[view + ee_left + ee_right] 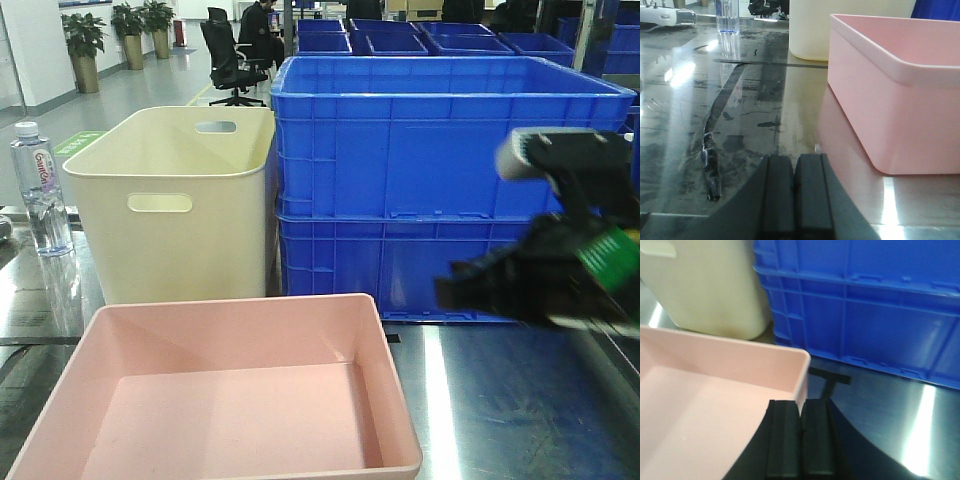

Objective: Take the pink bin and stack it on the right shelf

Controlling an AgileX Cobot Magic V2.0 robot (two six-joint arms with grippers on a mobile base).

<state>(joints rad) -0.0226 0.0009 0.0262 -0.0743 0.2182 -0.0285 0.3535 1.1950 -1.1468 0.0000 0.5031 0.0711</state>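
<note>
Only the front view shows the stacked blue crates whole, with the cream bin and water bottle on the steel shelf. Pink bin sits nearest. Right gripper, pads pressed together, hovers over its right rim; left gripper, also closed, sits low beside its left wall.

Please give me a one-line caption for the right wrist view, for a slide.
Closed right hand above the pink bin's right rim, facing the stacked blue crates and cream bin.
</note>
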